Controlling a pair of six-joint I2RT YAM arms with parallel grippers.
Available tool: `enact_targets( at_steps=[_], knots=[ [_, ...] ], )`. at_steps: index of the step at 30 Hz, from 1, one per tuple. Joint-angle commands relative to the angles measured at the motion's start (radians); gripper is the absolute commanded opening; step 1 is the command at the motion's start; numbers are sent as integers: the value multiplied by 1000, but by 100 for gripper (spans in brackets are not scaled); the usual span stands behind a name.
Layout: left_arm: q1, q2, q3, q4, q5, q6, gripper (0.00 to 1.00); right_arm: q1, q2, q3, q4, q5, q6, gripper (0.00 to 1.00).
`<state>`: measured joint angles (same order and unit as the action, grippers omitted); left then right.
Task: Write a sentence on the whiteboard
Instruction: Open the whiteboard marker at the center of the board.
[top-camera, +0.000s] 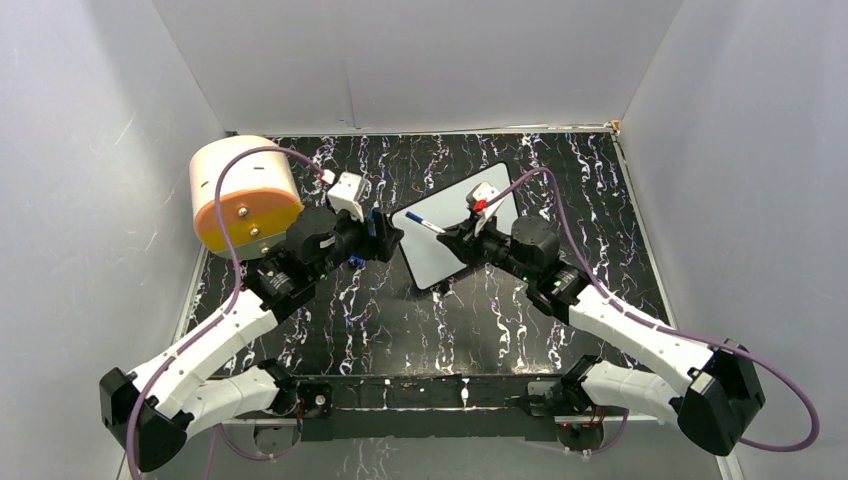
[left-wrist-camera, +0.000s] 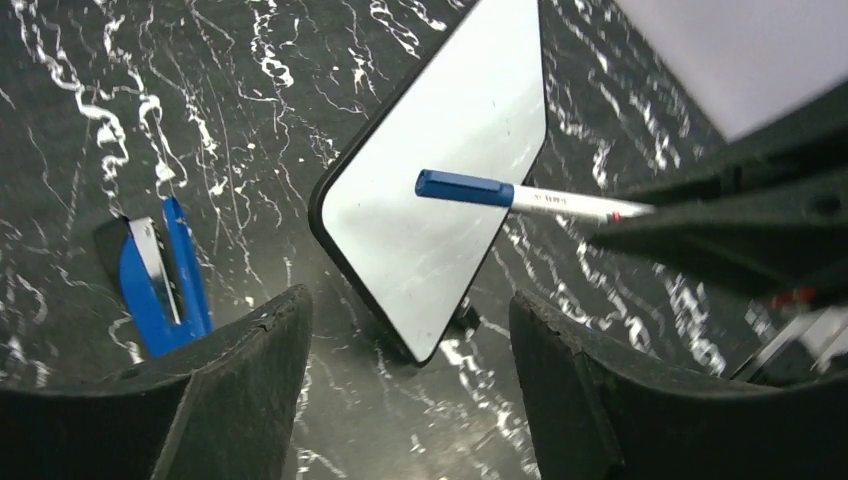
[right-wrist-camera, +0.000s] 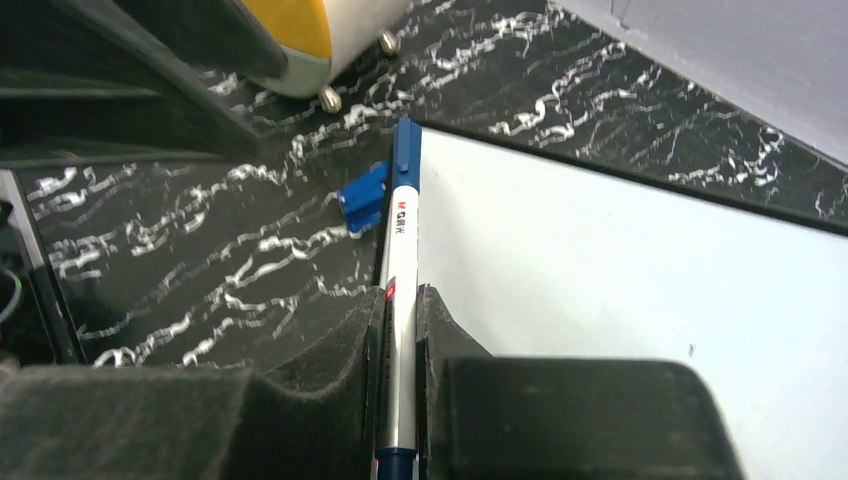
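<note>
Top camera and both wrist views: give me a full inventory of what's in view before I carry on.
whiteboard: one, white rectangular board with thin black frame, blank, lying askew mid-table.
marker pen: one, white barrel with blue cap, over the board's left corner, in the right gripper.
cylindrical drum: one, cream with orange end face, on its side at the table's far left.
small blue object: one, blue, on the table left of the board.
table: one, black with white streaks.
left gripper: one, black, open and empty, left of the board.
right gripper: one, black, shut on the marker pen.
</note>
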<state>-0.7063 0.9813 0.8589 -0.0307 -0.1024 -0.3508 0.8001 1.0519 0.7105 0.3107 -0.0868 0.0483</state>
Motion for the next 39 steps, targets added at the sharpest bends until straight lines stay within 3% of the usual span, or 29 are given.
enact_targets(
  at_steps=[1, 13, 22, 25, 31, 39],
  knots=[
    [-1, -18, 87, -121, 167, 324, 69, -76, -53, 62, -153, -185, -93, 0],
    [2, 138, 196, -247, 568, 616, 68, -130, -100, 134, -386, -434, -244, 0],
    [27, 213, 256, -306, 821, 668, 63, -130, -138, 145, -426, -495, -294, 0],
    [36, 238, 273, -330, 876, 679, 58, -130, -145, 147, -429, -504, -300, 0],
    [41, 260, 272, -355, 933, 702, 39, -131, -149, 149, -418, -523, -297, 0],
    [43, 269, 259, -375, 943, 717, 31, -131, -143, 152, -406, -537, -287, 0]
  ],
)
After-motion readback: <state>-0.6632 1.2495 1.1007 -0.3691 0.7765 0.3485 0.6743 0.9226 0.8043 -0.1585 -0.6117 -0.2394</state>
